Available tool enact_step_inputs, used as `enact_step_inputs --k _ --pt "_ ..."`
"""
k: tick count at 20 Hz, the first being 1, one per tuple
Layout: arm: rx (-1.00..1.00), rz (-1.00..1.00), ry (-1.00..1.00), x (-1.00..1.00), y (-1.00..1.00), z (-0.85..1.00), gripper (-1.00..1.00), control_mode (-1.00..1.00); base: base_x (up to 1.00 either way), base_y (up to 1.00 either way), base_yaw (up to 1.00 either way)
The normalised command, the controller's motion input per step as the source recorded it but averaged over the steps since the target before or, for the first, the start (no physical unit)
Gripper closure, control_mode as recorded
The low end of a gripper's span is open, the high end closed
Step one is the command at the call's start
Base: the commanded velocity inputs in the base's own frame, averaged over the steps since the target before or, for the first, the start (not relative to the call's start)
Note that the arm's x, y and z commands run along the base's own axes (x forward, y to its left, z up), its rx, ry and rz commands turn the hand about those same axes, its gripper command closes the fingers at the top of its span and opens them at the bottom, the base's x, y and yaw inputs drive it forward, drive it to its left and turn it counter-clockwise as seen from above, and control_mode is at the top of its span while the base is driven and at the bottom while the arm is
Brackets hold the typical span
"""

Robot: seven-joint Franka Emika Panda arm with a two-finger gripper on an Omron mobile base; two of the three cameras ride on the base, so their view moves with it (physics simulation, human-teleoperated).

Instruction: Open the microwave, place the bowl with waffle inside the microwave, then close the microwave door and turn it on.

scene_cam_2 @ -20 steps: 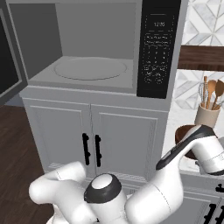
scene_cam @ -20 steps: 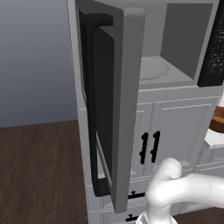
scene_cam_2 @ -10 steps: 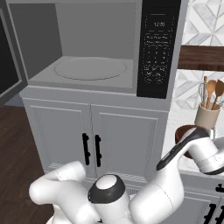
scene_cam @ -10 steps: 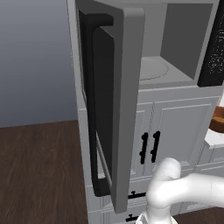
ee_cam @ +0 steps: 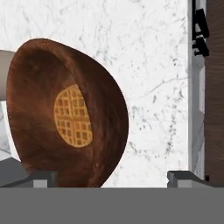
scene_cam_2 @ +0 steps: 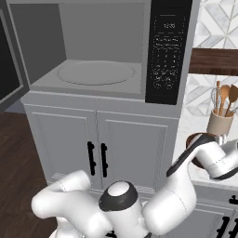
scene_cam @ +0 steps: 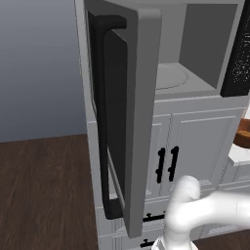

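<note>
The microwave [scene_cam_2: 102, 51] stands open, its pale grey inside and round turntable [scene_cam_2: 95, 72] bare. The microwave door [scene_cam: 139, 112] is swung wide toward the left base camera, its long black handle [scene_cam: 103, 122] facing out. The reddish-brown bowl [ee_cam: 65, 118] with a waffle [ee_cam: 73, 116] sits on the white marble counter [ee_cam: 153, 87], right of the microwave. It also shows as the bowl [scene_cam_2: 193, 142] under my wrist and the bowl [scene_cam: 242, 137] at the picture's edge. My gripper [ee_cam: 113, 178] is open just above it. One fingertip [ee_cam: 41, 178] lies over the bowl, the other outside its rim.
White cabinet doors with short black handles [scene_cam_2: 96, 158] sit below the microwave. A beige utensil holder [scene_cam_2: 219, 124] with wooden spoons stands behind the bowl. The black control strip [scene_cam_2: 168, 51] flanks the microwave opening. Dark wood floor [scene_cam: 44, 190] lies to the left.
My hand has sunk a little toward the bowl. The microwave, its door and the bowl have not moved.
</note>
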Motion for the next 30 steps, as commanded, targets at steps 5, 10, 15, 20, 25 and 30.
enact_step_inputs --k 5,10,15,20,25,30 --pt "0.00 0.02 0.09 0.23 -0.20 -0.21 -1.00 -1.00 0.00 0.00 0.00" --pt "0.00 0.00 0.00 0.23 -0.23 -0.26 -1.00 -1.00 0.00 0.00 0.00" --pt "0.00 0.00 0.00 0.19 -0.19 -0.33 -1.00 -1.00 0.00 0.00 0.00" --pt "0.00 0.01 0.00 0.12 -0.01 -0.15 -1.00 -1.00 0.00 0.00 0.00" --pt "0.00 0.00 0.02 0.05 0.00 -0.03 1.00 -1.00 0.00 0.00 0.00" --pt "0.00 0.00 0.00 0.00 0.00 0.00 1.00 -1.00 0.00 0.00 0.00"
